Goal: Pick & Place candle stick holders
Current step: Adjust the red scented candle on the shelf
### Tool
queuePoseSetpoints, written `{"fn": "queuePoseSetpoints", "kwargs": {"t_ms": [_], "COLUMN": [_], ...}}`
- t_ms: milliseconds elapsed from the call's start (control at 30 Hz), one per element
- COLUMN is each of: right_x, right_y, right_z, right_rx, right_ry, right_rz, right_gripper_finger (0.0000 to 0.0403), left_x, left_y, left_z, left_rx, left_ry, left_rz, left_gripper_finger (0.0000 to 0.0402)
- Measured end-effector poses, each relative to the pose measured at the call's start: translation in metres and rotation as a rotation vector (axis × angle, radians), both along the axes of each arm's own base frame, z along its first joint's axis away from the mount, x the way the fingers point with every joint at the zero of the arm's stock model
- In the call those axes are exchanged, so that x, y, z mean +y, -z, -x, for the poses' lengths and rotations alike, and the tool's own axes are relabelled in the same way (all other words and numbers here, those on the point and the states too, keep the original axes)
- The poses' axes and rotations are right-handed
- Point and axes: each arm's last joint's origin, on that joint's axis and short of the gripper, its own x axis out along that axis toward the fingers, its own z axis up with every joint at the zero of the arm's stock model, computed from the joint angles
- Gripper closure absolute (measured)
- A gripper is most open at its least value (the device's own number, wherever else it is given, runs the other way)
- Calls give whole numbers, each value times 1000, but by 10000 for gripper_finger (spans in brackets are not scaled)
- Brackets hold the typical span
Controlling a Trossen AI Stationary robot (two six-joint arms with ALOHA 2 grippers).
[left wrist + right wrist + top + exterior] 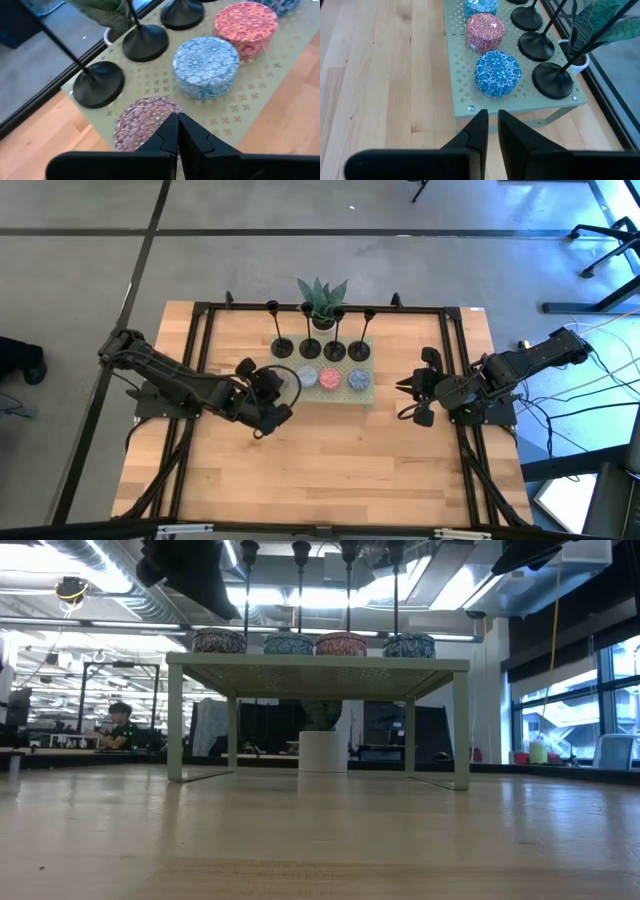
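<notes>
Standing upright in a row along the far edge of the green stand (362, 393), the four candle stick holders (308, 348) sit behind the round tins (331, 377). The left gripper (272, 393), jaws pressed shut, hovers nearest the leftmost holder (97, 84); the right gripper (412, 392), jaws narrowly parted, waits beside the stand's other end.

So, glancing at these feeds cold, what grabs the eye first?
A low green stand at the table's far middle carries four black candle stick holders in a back row and four patterned round tins in front. The left claw, shut, hovers over the purple tin; the right claw waits beside the stand.
</notes>
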Motion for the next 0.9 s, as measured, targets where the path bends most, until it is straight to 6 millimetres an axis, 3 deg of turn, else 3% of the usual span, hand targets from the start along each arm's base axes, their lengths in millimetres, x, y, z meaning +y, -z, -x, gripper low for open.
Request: {"fn": "queuePoseSetpoints", "kwargs": {"t_ms": [900], "right_x": [0], "right_y": [0], "right_z": [0], "right_rx": [2], "right_ry": [-5], "right_rz": [7], "right_gripper_finger": [357], "left_x": [21], "left_y": [3], "left_z": [-3], "left_rx": [48], "left_ry": [-65], "left_rz": [85], "left_gripper_finger": [401]}}
